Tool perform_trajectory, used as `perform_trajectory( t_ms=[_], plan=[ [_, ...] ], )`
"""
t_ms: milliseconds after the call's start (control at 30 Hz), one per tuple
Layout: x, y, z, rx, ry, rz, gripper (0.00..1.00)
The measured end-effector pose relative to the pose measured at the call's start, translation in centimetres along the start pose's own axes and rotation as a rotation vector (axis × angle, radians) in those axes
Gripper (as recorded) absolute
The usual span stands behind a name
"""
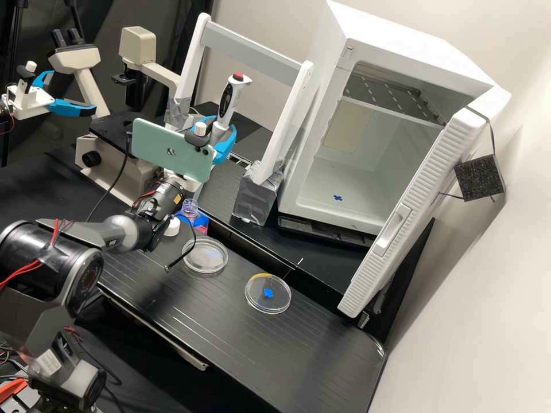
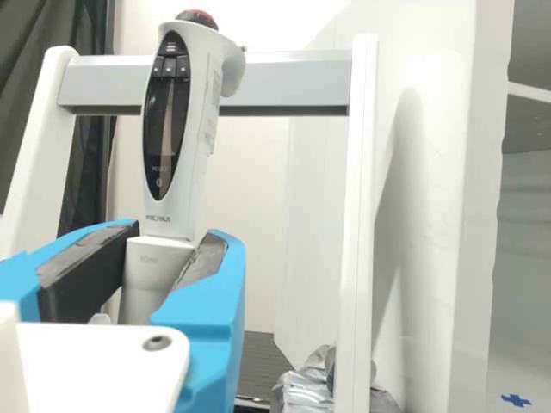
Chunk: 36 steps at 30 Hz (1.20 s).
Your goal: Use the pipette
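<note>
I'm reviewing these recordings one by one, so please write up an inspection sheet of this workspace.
Surface: dark, grooved bench top.
Job's things: pipette near upright, slightly tilted; open-necked bottle; two clear dishes, the right-hand one showing a blue piece.
Clutter: teal phone at the arm's wrist; white cap beside the bottle.
Gripper: blue fingers shut on the pipette.
Cables: red wires on the arm; black cable end by the left-hand dish.
Surroundings: open white cabinet, microscope, white frame.
</note>
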Motion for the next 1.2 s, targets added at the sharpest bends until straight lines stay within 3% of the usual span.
perform_trajectory(
  t_ms=[467,667,1200],
  plan=[
    [-1.6,-2.8,1.7,0.003,-0.022,-0.052,0.0],
    [-2.1,-3.7,2.3,-0.021,-0.041,-0.086,0.0],
    [-2.1,-3.5,2.2,-0.023,-0.036,-0.077,0.0]
  ],
)
